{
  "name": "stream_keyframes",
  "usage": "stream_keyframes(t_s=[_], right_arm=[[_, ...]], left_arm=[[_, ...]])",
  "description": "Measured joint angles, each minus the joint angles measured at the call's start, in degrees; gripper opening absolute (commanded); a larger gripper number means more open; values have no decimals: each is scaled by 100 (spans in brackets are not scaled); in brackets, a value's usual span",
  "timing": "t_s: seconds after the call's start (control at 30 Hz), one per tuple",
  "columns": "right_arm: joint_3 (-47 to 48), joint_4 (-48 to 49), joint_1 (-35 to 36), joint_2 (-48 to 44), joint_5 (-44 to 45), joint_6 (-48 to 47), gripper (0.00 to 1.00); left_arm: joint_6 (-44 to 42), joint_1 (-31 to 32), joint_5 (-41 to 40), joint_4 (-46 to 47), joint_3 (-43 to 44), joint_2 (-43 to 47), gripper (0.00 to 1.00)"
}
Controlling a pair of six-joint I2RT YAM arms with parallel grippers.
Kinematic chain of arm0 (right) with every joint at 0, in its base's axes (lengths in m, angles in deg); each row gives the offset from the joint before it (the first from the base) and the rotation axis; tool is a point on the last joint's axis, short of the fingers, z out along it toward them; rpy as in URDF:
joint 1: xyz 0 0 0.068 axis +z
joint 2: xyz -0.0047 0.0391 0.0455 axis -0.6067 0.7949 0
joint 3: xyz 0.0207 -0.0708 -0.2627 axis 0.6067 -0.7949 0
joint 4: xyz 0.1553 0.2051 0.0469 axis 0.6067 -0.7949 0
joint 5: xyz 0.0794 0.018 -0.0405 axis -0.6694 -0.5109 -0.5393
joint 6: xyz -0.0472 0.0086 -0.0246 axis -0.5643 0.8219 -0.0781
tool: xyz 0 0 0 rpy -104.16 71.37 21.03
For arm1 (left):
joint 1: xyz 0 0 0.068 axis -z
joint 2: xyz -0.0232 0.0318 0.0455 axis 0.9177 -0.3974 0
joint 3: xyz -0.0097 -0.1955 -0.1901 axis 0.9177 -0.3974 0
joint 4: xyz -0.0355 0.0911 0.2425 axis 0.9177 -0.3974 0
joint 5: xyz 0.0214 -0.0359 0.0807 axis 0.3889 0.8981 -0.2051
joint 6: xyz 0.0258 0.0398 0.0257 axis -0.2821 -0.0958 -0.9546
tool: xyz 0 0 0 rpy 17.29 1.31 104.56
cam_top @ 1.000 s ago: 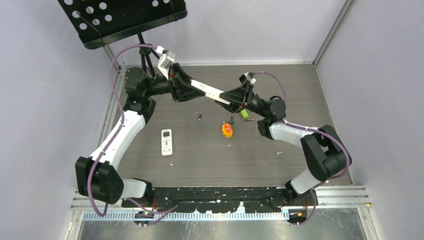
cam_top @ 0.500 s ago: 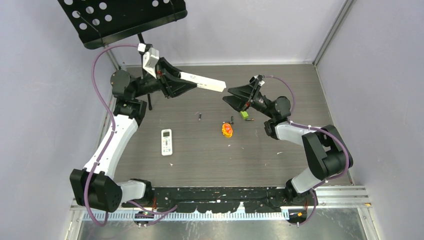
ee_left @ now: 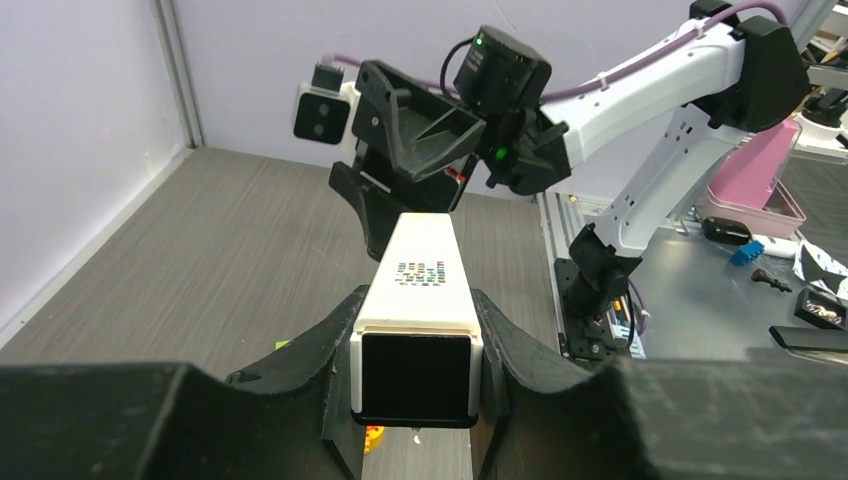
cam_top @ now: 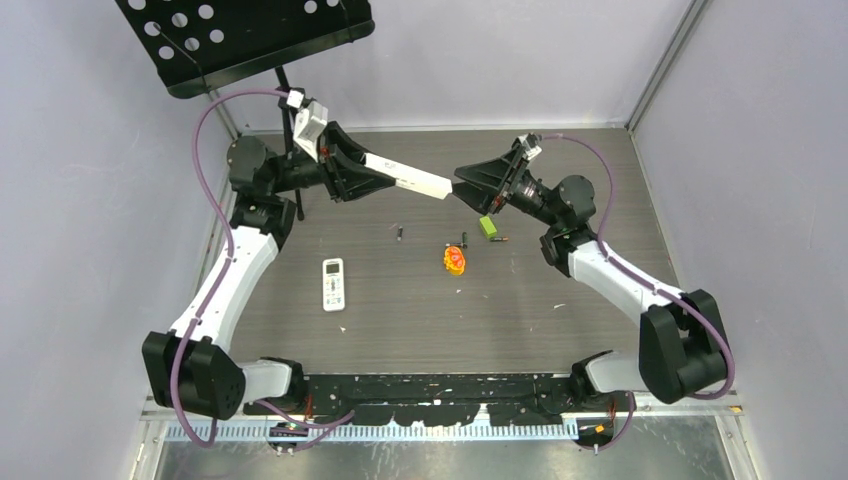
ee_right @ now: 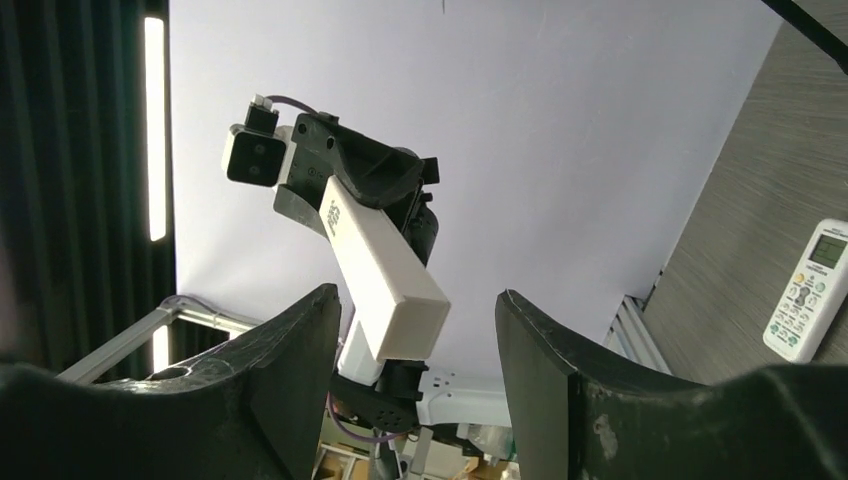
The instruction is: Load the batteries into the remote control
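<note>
My left gripper (cam_top: 378,174) is shut on a long white box (cam_top: 408,180) and holds it in the air, pointing right. In the left wrist view the box (ee_left: 420,280) sits squeezed between my fingers (ee_left: 325,350). My right gripper (cam_top: 463,186) is open, and its mouth faces the box's free end (ee_right: 388,268), which lies between the spread fingers (ee_right: 300,370) without touching them. Tiny dark batteries lie on the table: one (cam_top: 401,233) alone, one (cam_top: 463,240) beside the orange-yellow toy and one by the lime-green block.
A white remote (cam_top: 333,283) lies on the table at the left; it also shows in the right wrist view (ee_right: 810,290). A lime-green block (cam_top: 488,226) and an orange-yellow toy (cam_top: 455,260) lie mid-table. A black music stand (cam_top: 250,35) rises at the back left.
A second ago my right gripper was on the box's end. It came off and drew back, then closed in again, open. My left arm swung the box left, then back.
</note>
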Motion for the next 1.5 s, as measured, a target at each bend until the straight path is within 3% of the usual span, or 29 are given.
stream_keyframes(t_s=[0.1, 0.3, 0.7, 0.8, 1.0, 1.2, 1.4, 1.5], right_arm=[[214, -778, 50, -210, -94, -424, 61], [455, -2000, 136, -348, -291, -1038, 36], [634, -2422, 129, -361, -422, -1187, 4], [634, -2352, 129, -361, -446, -1064, 6], [634, -2391, 133, -361, -463, -1023, 33], [636, -2695, 133, -330, -461, -1152, 46], [636, -2809, 138, -278, -468, -1209, 47], [636, -2793, 138, -243, -485, -1200, 40]], left_arm=[[-26, 0, 48, -31, 0, -92, 0], [-46, 0, 63, -131, 0, -221, 0], [-380, 0, 157, -601, 0, -245, 0], [-516, -4, 136, -761, 0, -245, 0], [-638, 0, 90, -907, 0, -245, 0], [-654, 0, 83, -986, 0, -245, 0], [-640, 0, 85, -979, 0, -245, 0], [-640, 0, 85, -975, 0, -245, 0]])
